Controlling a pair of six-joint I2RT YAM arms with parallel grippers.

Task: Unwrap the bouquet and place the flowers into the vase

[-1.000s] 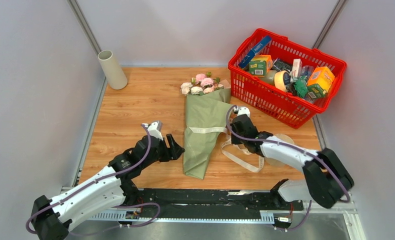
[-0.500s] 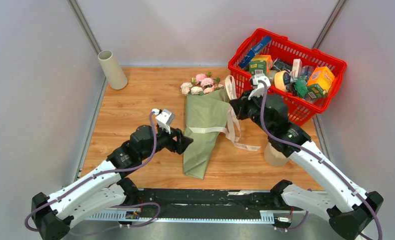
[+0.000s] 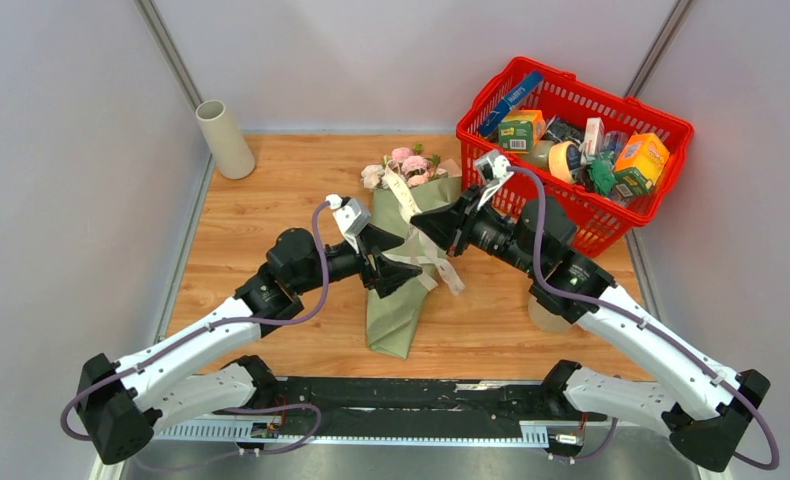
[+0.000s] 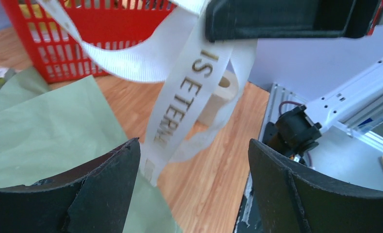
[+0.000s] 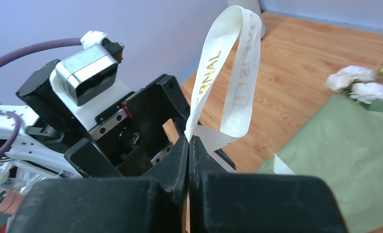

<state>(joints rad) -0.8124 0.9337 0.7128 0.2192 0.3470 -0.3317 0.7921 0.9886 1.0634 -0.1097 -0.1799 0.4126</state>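
Right hand (image 5: 188, 140) pinches the ribbon (image 5: 228, 73); left hand (image 4: 194, 148) gapes over the bouquet (image 3: 396, 320). A hard tug could drag it.

The bouquet (image 3: 396, 305) lies mid-table, a sage-green paper cone with its tip toward the near edge. The pink and cream flowers (image 3: 403, 168) point toward the far edge. Its cream ribbon (image 5: 242, 97) is undone and lifted in a loop. The off-white vase (image 3: 224, 140) stands at the table's (image 3: 271, 200) far left corner.
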